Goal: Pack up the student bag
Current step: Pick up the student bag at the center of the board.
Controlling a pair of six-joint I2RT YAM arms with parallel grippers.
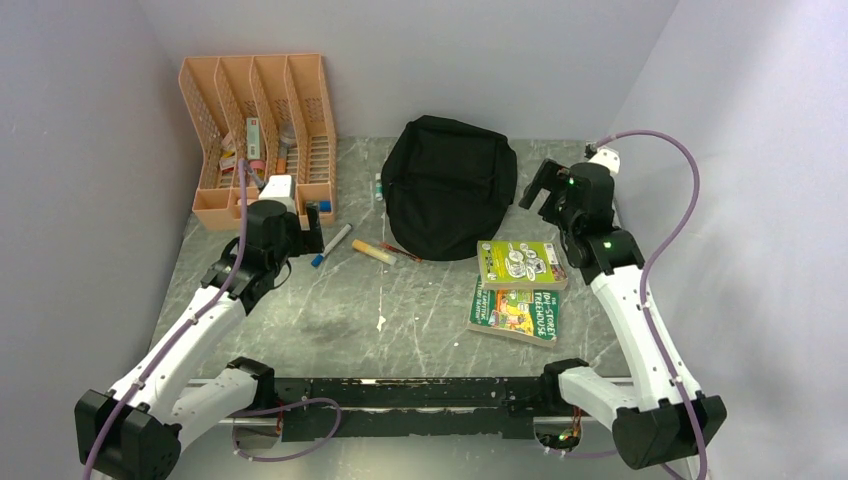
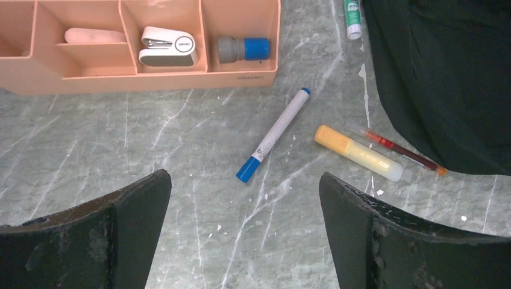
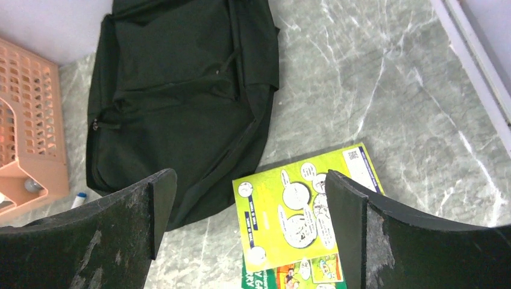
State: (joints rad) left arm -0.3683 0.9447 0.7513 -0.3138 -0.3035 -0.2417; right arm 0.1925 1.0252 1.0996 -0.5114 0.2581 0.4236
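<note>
since the student bag [image 1: 448, 185] lies flat and seemingly zipped at the back middle of the table [image 1: 400, 330], between the orange organiser [image 1: 260, 110] and the books [image 1: 522, 264], anything pushed at it would likely slide off the fabric, and the round marker [image 2: 274, 133] could roll from a clumsy pinch. the left gripper [image 2: 244, 180] and right gripper [image 3: 250, 180] both hang spread wide, holding nothing. the left wrist view shows the stapler [image 2: 167, 46] in the organiser's tray and a thin red pen [image 2: 402, 149] just beside the bag, while the right wrist view shows the bag's seams.
</note>
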